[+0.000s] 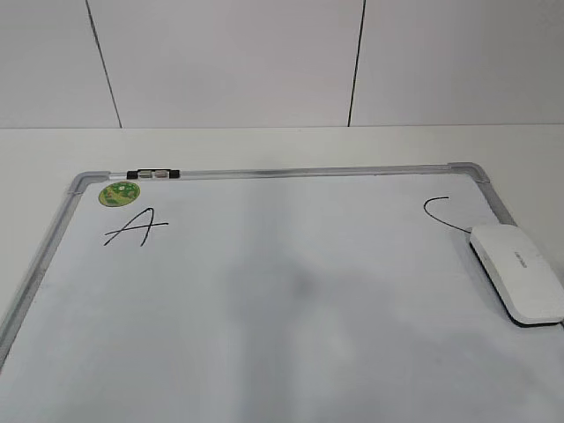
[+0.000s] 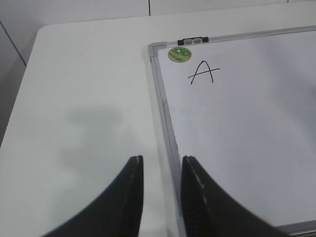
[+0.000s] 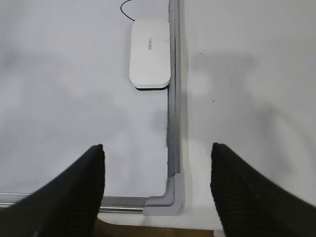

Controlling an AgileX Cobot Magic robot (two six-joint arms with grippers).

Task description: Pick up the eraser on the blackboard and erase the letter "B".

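Note:
The eraser is a white flat block that lies on the whiteboard at its right edge, just below the curved "C". It also shows in the right wrist view, against the frame. No letter "B" shows; only a faint grey smudge marks the board's middle. The slanted "A" is at the upper left. My right gripper is wide open and empty above the board's near right corner, well short of the eraser. My left gripper is narrowly open and empty over the board's left frame. Neither gripper shows in the exterior view.
A round green sticker and a small black-and-clear clip sit at the board's top left. The board lies flat on a white table. The table's front edge runs just below the grey corner piece. A panelled wall stands behind.

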